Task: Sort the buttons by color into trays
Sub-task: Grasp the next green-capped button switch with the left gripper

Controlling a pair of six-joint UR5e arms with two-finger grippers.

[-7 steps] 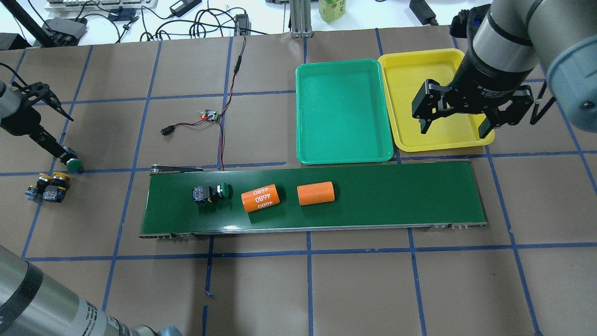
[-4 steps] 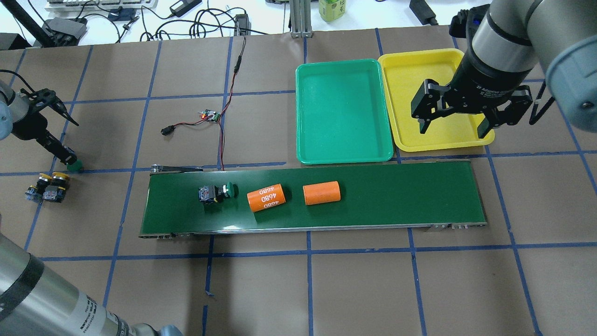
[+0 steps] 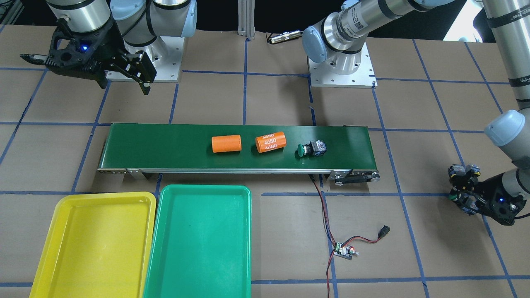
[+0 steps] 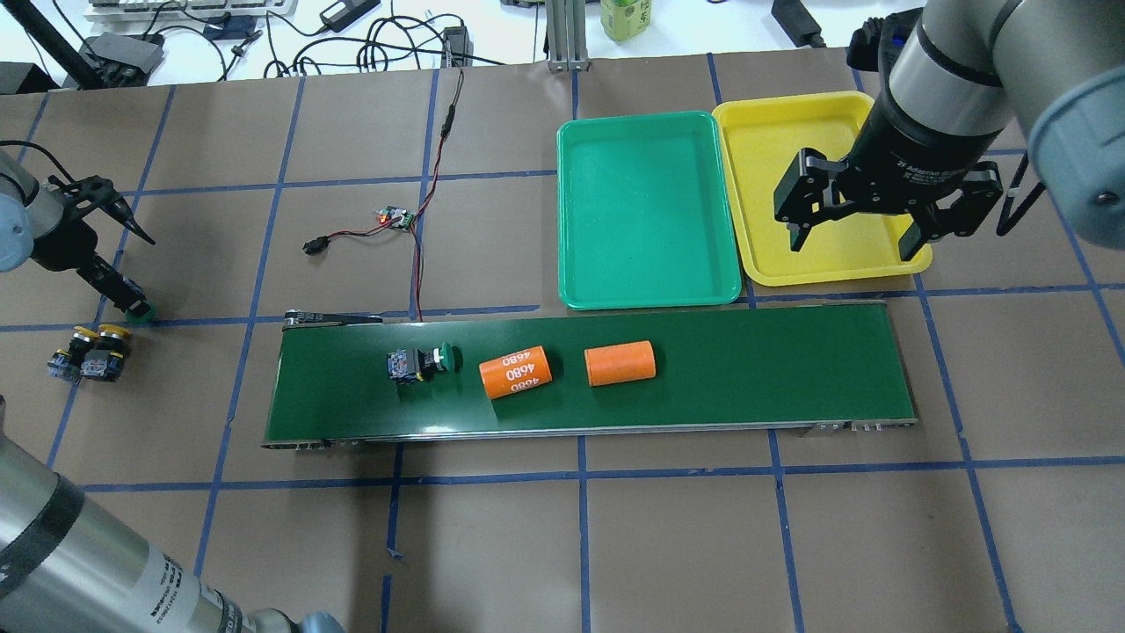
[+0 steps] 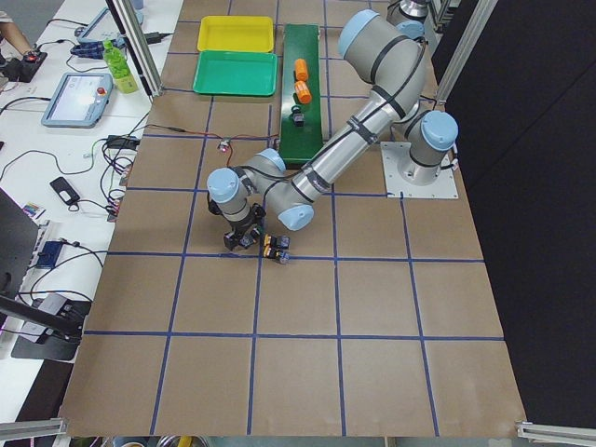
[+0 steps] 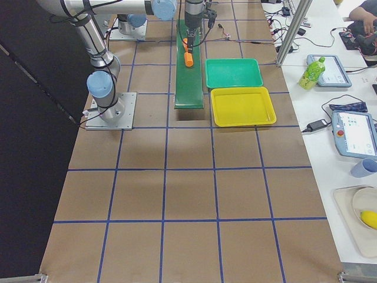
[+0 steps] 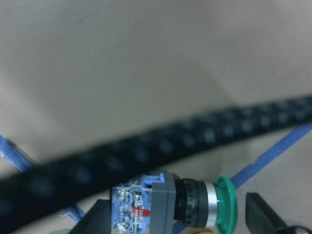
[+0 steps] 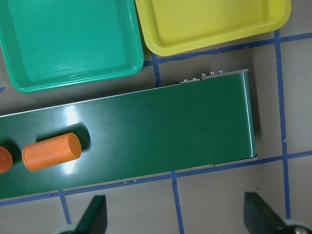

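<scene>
Overhead: right claw (image 4: 854,239) spread wide above the yellow tray (image 4: 791,123); one green button (image 4: 420,362) lies on the conveyor belt (image 4: 747,369).

Left wrist: left claw (image 7: 173,217) hovers open over a second green button (image 7: 195,207) — focus is poor.

Step in hand, judged: loading the belt. Next: close on the button.

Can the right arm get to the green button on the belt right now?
Probably yes: the right gripper hangs open, raised, toward the other end of the conveyor belt, and the green button lies uncovered on it. Two orange cylinders lie between them, but a descent from above looks clear.
</scene>
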